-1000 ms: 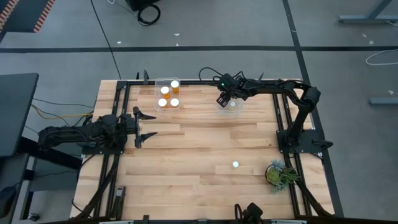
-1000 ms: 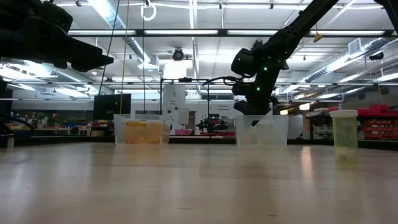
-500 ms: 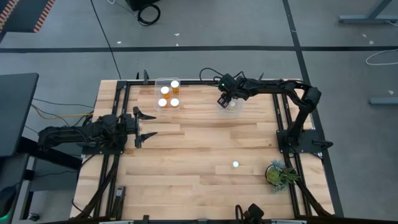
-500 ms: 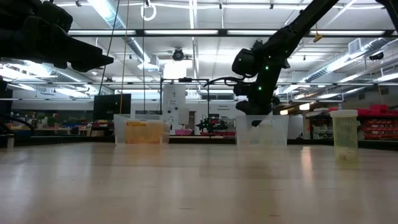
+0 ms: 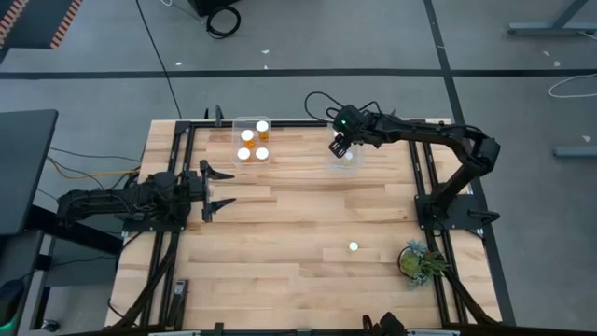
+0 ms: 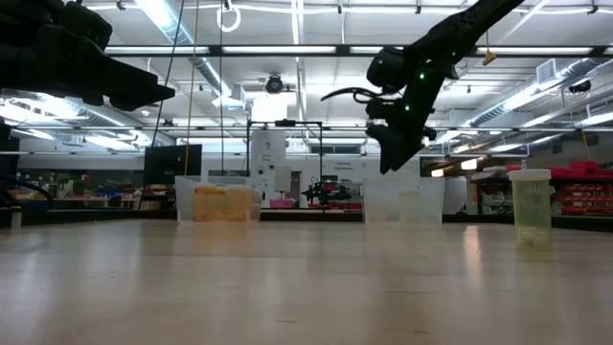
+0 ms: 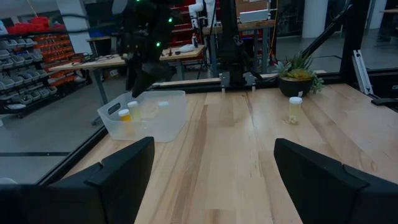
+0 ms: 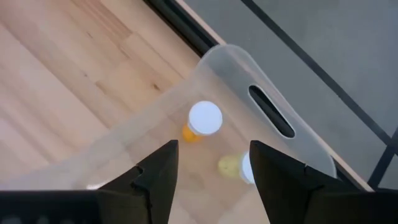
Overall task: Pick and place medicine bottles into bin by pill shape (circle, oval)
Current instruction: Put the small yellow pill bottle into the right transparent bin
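Two clear tubs stand at the table's far edge. The left tub [image 5: 250, 142] holds several amber bottles with white caps. The right tub [image 5: 346, 161] holds three white-capped bottles, an orange one [image 8: 204, 119] and a yellowish one [image 8: 236, 165] among them. My right gripper [image 5: 340, 146] hangs open and empty above the right tub, also seen in the low view [image 6: 393, 161]. One more bottle [image 5: 354, 247] stands upright alone on the table, near right. My left gripper [image 5: 216, 187] waits open and empty at the table's left side.
A small green potted plant [image 5: 417, 260] stands at the near right corner, close to the lone bottle. Black frame rails run along the table's left and right sides. Bare wood lies between the tubs and the lone bottle.
My right gripper has risen from low in the right tub to above its rim, and its arm has swung a little toward the table's right edge. The tubs and bottles have stayed in place.
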`<action>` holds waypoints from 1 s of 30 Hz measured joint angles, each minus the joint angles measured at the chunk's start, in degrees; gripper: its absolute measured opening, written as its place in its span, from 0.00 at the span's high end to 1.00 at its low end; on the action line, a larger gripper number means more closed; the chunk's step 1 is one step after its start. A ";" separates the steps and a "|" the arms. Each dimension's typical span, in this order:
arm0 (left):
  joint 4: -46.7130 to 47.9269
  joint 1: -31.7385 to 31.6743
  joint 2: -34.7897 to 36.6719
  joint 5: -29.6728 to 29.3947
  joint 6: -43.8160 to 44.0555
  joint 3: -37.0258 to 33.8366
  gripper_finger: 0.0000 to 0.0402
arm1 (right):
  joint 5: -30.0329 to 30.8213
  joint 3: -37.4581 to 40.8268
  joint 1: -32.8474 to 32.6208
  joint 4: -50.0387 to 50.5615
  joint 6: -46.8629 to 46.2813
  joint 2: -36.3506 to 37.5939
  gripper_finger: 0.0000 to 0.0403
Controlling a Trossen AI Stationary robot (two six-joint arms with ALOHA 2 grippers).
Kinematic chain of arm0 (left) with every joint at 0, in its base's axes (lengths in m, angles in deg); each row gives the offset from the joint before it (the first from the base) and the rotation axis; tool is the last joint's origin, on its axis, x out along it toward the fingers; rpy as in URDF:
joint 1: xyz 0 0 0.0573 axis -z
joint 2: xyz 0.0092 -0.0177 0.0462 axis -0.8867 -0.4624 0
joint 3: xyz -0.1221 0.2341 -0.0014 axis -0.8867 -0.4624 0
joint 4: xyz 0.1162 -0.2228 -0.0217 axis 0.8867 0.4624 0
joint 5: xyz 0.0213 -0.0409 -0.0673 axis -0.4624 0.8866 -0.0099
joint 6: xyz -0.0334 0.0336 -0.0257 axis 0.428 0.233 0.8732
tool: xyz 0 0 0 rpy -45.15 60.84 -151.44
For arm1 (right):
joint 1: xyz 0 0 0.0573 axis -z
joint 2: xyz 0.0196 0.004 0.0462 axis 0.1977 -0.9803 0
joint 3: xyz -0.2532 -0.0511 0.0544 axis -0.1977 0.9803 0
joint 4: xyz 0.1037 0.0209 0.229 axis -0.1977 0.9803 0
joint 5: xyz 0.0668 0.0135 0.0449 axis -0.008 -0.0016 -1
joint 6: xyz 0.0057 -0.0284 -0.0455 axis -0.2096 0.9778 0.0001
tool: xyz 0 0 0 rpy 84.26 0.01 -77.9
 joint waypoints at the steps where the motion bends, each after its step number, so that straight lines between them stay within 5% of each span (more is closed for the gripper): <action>1: 0.00 0.00 0.00 -0.02 0.02 0.00 0.15 | 0.00 0.00 -0.33 0.17 -0.20 0.64 0.49; 15: 0.02 0.02 0.00 0.00 0.00 0.00 0.15 | -3.17 0.00 -9.53 4.72 -0.39 9.66 0.51; 30: 0.00 0.00 0.00 0.00 0.00 0.00 0.15 | -10.25 0.00 -21.25 9.22 -3.54 10.42 0.51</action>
